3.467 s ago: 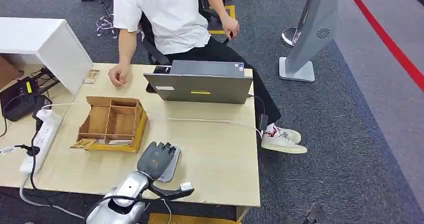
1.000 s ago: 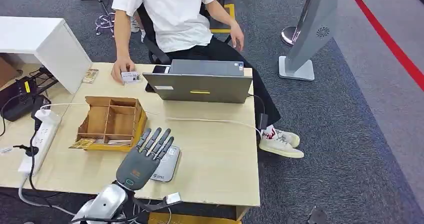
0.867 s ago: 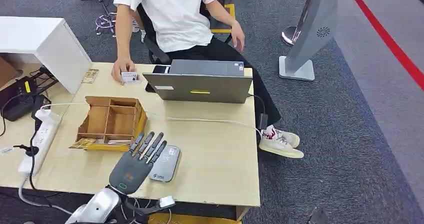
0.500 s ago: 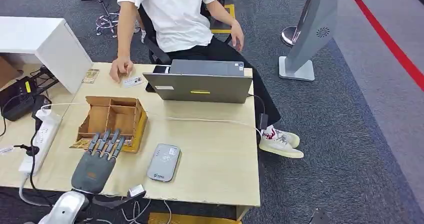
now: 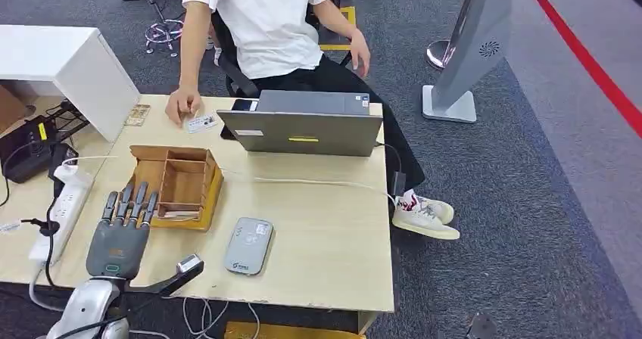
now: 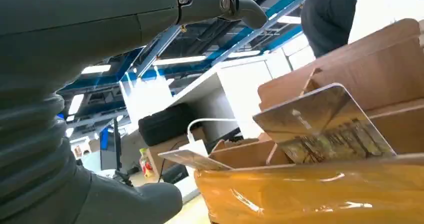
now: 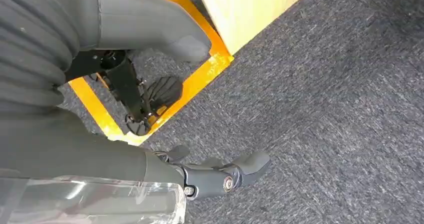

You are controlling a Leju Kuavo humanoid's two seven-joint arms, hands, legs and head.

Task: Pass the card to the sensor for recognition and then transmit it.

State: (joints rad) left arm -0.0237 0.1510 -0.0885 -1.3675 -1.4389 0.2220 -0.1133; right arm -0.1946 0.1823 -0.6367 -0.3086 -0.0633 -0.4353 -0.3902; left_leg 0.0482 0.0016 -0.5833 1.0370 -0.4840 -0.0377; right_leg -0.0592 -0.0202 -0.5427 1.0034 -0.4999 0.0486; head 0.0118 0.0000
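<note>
My left hand (image 5: 119,235) hovers flat with fingers spread over the front left corner of the wooden card box (image 5: 180,181), holding nothing. In the left wrist view a shiny card (image 6: 325,126) leans in the box's front slot (image 6: 310,189), and a second card (image 6: 192,159) lies nearer my thumb (image 6: 130,209). The grey card sensor (image 5: 248,246) lies on the table to the right of my hand, uncovered. Another card (image 5: 201,122) lies by a person's hand (image 5: 180,106) at the far edge. My right hand (image 7: 105,151) hangs empty beside the table over the carpet, fingers (image 7: 225,176) loosely apart.
A grey laptop (image 5: 303,127) stands at the table's (image 5: 325,225) far side with a person seated behind it. A white power strip (image 5: 64,203) and cables lie at the left, beside a white cabinet (image 5: 60,59). A white cable (image 5: 318,181) crosses the table.
My left hand has swung left, off the card sensor, to the box's front left corner. The person has laid a card on the table near the laptop.
</note>
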